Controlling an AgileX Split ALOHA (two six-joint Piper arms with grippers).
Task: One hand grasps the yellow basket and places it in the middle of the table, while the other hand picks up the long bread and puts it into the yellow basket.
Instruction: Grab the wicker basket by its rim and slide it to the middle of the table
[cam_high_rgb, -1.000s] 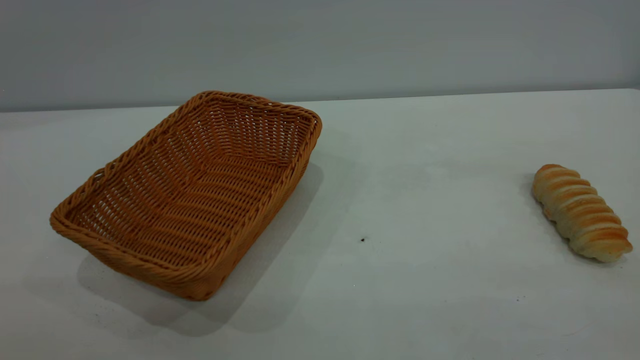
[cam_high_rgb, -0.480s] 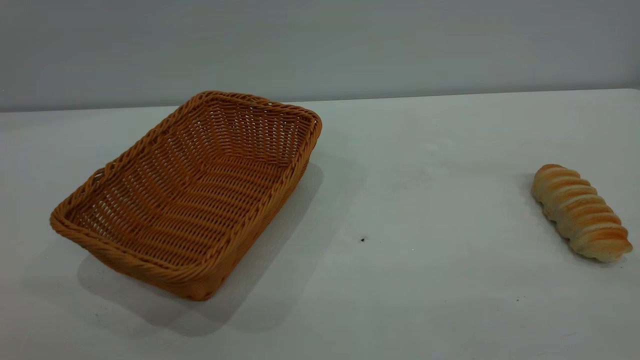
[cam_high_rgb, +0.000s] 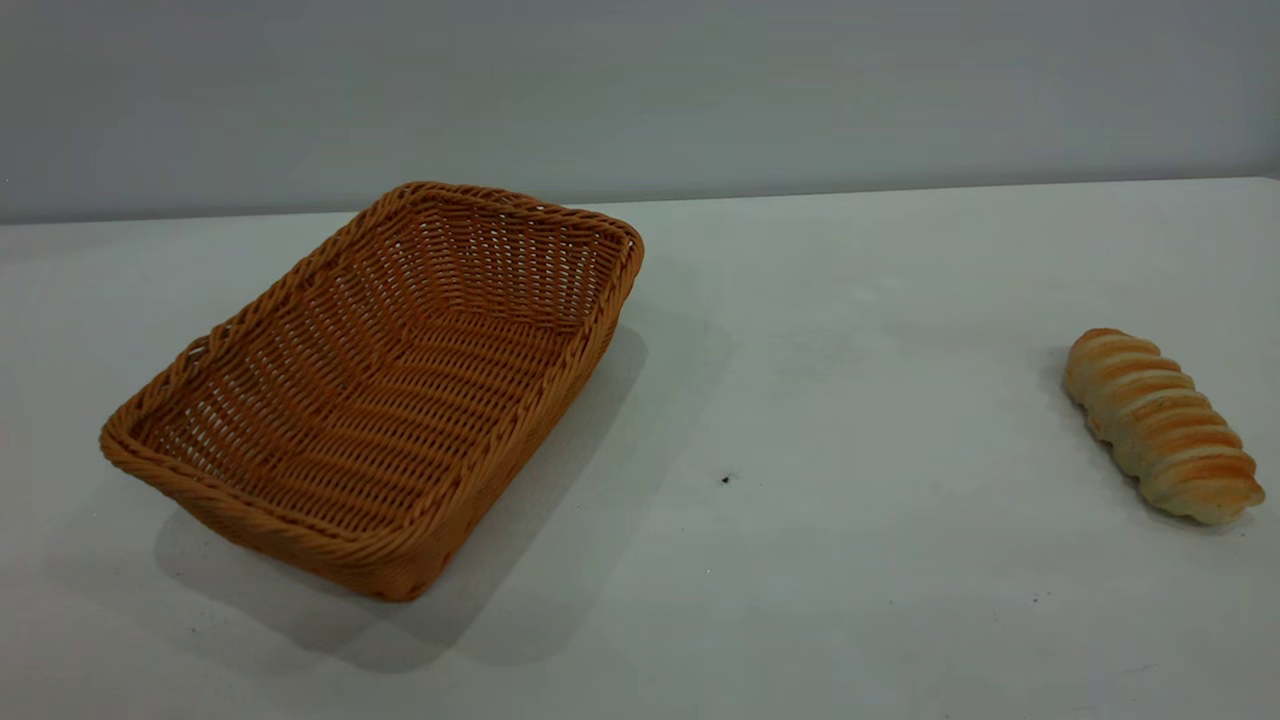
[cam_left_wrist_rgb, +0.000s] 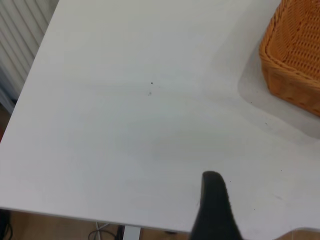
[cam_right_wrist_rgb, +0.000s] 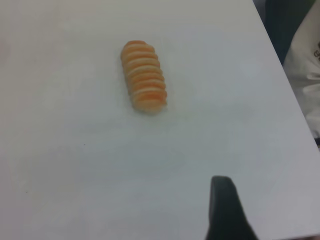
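The yellow basket (cam_high_rgb: 380, 390) is empty and sits on the left half of the white table (cam_high_rgb: 850, 330), turned at an angle. One corner of it shows in the left wrist view (cam_left_wrist_rgb: 295, 65). The long bread (cam_high_rgb: 1160, 425) lies on the table at the far right, well apart from the basket. It also shows in the right wrist view (cam_right_wrist_rgb: 144, 82). Neither gripper shows in the exterior view. My left gripper (cam_left_wrist_rgb: 215, 210) shows only as a black tip above bare table, away from the basket. My right gripper (cam_right_wrist_rgb: 225, 210) shows only as a black tip, away from the bread.
A small dark speck (cam_high_rgb: 725, 480) marks the table between basket and bread. The left wrist view shows a table edge with white slats (cam_left_wrist_rgb: 20, 35) beyond it. The right wrist view shows a table edge with dark and white cloth (cam_right_wrist_rgb: 305, 55) beyond it.
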